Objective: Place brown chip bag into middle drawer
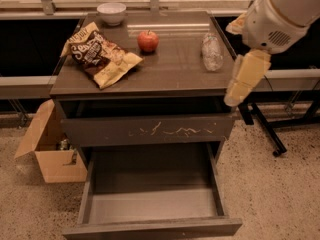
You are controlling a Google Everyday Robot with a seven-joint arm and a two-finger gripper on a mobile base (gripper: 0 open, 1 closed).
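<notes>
The bag (97,54) lies at the left edge of the cabinet top (175,74), near the apple (148,40). The drawer (150,228) stands pulled out below. The gripper (235,91) hangs beside the top's right edge; it is open

Bag (100,54) top-left, mid drawer (152,206) open, gripper (246,78) R

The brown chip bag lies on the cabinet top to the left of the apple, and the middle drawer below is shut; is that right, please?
Yes: the middle drawer is shut, as the camera view shows. The brown chip bag does lie on the cabinet top, left of the apple. The gripper hangs beside the cabinet's right edge.
</notes>
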